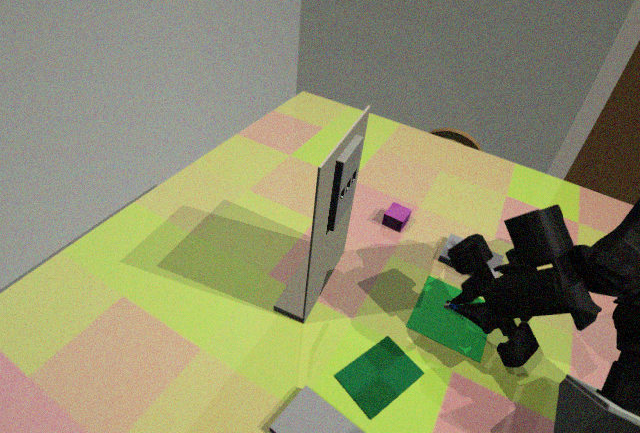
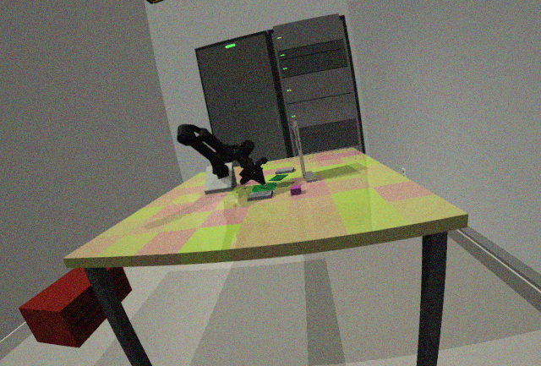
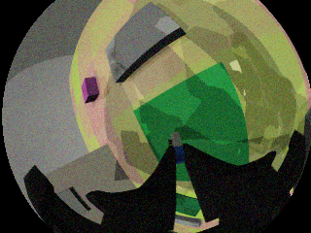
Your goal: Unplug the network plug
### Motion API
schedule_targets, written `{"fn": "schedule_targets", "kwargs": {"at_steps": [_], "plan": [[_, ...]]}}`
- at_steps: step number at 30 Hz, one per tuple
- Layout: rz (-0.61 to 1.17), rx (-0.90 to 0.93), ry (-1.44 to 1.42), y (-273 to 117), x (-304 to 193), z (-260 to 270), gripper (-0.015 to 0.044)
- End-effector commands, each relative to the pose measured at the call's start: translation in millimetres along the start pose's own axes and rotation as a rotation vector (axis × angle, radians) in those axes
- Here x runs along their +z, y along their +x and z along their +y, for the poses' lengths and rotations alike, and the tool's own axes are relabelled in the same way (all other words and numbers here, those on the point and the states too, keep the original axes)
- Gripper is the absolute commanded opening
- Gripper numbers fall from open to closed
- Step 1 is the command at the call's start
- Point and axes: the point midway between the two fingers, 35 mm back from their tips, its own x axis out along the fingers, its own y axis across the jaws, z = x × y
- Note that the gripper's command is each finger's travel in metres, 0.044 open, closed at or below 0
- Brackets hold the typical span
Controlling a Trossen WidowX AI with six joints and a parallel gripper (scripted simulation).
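Note:
The upright grey panel (image 1: 323, 252) (image 2: 299, 148) (image 3: 83, 175) stands on the table, with a row of small dark openings high on its face. My gripper (image 1: 454, 305) (image 2: 264, 183) (image 3: 178, 148) is shut on the plug, away from the panel. The plug (image 1: 449, 305) (image 3: 180, 154) shows as a small blue body with a greyish end between the fingertips. It is low over the bright green square (image 1: 429, 314) (image 2: 270, 187) (image 3: 214, 112); whether it touches the table I cannot tell. The fingers hide much of the plug, and its tab cannot be made out.
A darker green square (image 1: 379, 376) (image 2: 278, 177) (image 3: 187, 205) lies nearby. A grey slab (image 2: 260, 196) (image 3: 146, 39) lies beside the bright square, another grey slab (image 1: 310, 412) (image 2: 285, 171) beyond the darker one. A purple block (image 1: 397, 216) (image 2: 295, 189) (image 3: 90, 89) sits near the panel.

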Motion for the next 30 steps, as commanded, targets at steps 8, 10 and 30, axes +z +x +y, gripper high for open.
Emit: {"fn": "schedule_targets", "kwargs": {"at_steps": [8,10,30], "plan": [[0.000,0.000,0.000,0.0,0.0,0.0,0.0052],[0.000,0.000,0.000,0.0,0.0,0.0,0.0105],[0.006,-0.007,0.000,-7.1,-2.7,-0.3,0.0156]]}}
